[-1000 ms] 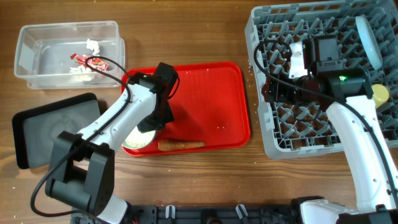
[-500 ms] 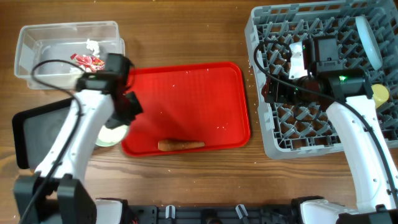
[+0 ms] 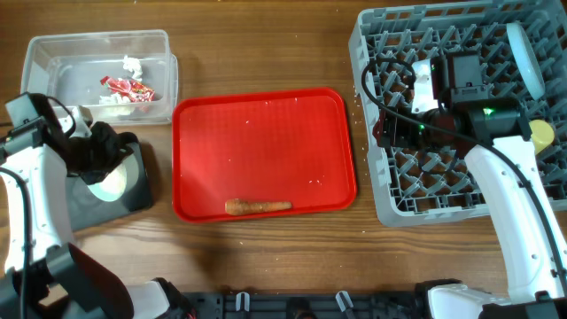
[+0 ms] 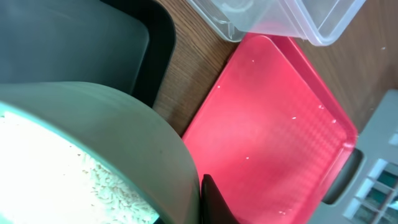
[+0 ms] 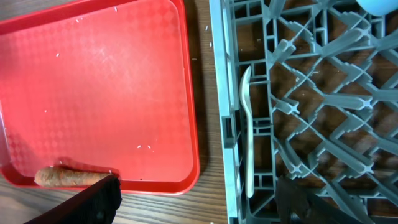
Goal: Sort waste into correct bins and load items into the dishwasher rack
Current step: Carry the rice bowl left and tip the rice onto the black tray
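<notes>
My left gripper [image 3: 100, 167] is clamped on the rim of the pale-green bowl [image 3: 112, 183], which hangs over the right half of the black tray [image 3: 138, 181]. I cannot tell whether the bowl touches the tray. The bowl's wall is smooth and matte, and white rice-like grains [image 4: 107, 185] cling to its inside.

The black tray is shallow with rounded corners. Only a narrow strip of the wooden table [image 4: 176, 81] separates its right edge from the left rim of the red tray [image 3: 264, 146]. The clear tub [image 3: 53, 80] is just beyond, its thin glossy corner close to both trays. Inside it lie the red snack wrapper [image 3: 129, 87] and crumpled paper scraps [image 3: 133, 64].

The red tray has a fine diamond texture and a raised rim. It is mostly bare, with a few stray grains, and the orange carrot piece [image 3: 257, 206] lies along its near rim.

My right gripper [image 5: 198, 182] is spread wide over the gap between the red tray's right rim and the left wall of the dishwasher rack [image 3: 416, 190]. The rack is grey plastic with a grid of upright pegs. A white spoon [image 5: 247, 124] lies near that wall. On the rack's far right side, the pale-blue plate [image 3: 529, 55] stands on edge, with the yellow cup [image 3: 541, 133] below it.
</notes>
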Robot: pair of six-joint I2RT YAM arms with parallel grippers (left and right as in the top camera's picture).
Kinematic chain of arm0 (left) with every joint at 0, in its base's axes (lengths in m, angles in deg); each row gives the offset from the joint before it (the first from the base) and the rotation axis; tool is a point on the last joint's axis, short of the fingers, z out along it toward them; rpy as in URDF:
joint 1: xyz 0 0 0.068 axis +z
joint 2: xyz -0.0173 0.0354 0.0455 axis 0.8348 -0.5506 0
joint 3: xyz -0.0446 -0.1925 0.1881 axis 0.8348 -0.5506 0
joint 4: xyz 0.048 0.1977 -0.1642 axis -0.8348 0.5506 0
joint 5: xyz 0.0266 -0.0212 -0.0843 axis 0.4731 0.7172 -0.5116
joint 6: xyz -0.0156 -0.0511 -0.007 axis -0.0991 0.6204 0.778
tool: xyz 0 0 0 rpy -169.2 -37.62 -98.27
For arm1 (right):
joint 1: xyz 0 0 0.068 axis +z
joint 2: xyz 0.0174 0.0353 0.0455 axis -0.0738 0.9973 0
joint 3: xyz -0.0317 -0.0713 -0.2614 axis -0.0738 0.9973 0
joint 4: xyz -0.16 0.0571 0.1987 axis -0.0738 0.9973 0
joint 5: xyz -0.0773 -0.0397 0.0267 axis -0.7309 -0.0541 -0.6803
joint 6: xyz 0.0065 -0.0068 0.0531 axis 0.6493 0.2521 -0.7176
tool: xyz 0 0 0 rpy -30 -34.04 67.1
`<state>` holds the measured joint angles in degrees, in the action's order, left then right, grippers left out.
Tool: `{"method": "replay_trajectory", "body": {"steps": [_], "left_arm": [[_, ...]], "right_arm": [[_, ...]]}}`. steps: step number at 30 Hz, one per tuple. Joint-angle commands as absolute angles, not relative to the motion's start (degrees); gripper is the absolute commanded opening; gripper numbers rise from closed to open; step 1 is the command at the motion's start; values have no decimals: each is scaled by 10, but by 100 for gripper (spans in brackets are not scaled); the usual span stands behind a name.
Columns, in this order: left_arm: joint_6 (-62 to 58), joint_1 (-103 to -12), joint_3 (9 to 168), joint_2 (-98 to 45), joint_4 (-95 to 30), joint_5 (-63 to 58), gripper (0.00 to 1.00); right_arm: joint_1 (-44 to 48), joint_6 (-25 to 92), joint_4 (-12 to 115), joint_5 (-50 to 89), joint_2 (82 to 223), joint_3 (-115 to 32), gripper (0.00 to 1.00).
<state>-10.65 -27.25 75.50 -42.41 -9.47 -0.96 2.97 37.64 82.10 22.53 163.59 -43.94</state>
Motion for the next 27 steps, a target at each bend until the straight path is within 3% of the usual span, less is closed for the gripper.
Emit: {"method": "replay_trajectory", "body": {"steps": [1,15,24,27], "left_arm": [[-134,-238,767,-464,-101,-87,4],[-232,-93,763,-559,-104,-407,4],[-456,-71,763,-637,-11,-507,4],[-585,-71,763,-637,29,-540,4]], "right_arm": [[30,384,823,216,1627,-438,82],[30,384,823,216,1627,-438,82],[30,383,823,216,1627,-438,82],[30,383,823,216,1627,-438,81]]}}
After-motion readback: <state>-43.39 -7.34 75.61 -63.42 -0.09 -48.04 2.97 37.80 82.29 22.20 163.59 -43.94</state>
